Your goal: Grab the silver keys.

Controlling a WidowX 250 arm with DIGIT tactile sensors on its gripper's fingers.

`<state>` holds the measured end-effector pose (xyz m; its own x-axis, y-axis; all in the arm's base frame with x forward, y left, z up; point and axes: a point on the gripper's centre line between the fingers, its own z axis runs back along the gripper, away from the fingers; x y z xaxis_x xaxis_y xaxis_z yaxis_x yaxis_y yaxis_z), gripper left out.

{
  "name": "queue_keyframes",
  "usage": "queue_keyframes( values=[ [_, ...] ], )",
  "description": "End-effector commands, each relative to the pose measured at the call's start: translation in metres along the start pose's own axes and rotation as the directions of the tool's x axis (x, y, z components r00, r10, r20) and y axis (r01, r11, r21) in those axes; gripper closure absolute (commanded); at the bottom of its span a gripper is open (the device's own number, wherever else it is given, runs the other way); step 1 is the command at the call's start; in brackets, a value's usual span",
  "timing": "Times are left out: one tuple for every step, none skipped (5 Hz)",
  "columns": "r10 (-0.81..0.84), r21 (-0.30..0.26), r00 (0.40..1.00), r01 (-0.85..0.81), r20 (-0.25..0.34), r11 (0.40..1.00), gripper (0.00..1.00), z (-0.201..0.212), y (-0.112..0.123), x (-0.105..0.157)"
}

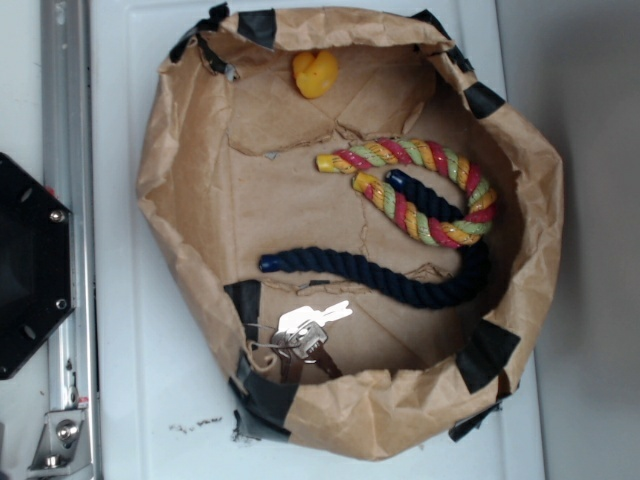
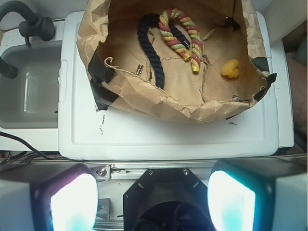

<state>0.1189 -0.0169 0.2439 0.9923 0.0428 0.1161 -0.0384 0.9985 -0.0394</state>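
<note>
The silver keys (image 1: 305,335) lie inside a brown paper basket (image 1: 180,130), against its near-left wall beside a black tape patch; a brown strap trails from the bunch. In the wrist view the basket's wall hides most of them, and only small metal tips peek over it. My gripper (image 2: 153,202) shows only in the wrist view. It hangs high over the robot's black base, well back from the basket. Its two glowing fingers (image 2: 72,202) stand far apart, open, with nothing between them.
In the basket lie a navy rope (image 1: 400,275), a red, yellow and green rope (image 1: 420,190) and a small yellow rubber duck (image 1: 315,73). The basket stands on a white platform (image 2: 168,137). A metal rail (image 1: 68,200), the black robot base (image 1: 25,265) and a grey tub (image 2: 29,91) flank it.
</note>
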Motion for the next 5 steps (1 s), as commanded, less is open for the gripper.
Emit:
queue_keyframes(
  values=[
    [0.000, 0.000, 1.000, 0.000, 0.000, 1.000, 0.00, 0.000, 0.000, 0.000],
    [-0.038, -0.034, 0.995, 0.042, 0.096, 0.999, 0.00, -0.017, 0.001, 0.048],
    [-0.104, -0.112, 0.988, 0.117, 0.117, 0.987, 0.00, -0.035, 0.009, 0.089],
    [-0.060, -0.099, 0.995, 0.068, 0.080, 0.993, 0.00, -0.052, 0.020, 0.101],
    [0.009, -0.103, 1.000, -0.010, -0.012, 0.995, 0.00, -0.081, 0.034, 0.104]
  ],
)
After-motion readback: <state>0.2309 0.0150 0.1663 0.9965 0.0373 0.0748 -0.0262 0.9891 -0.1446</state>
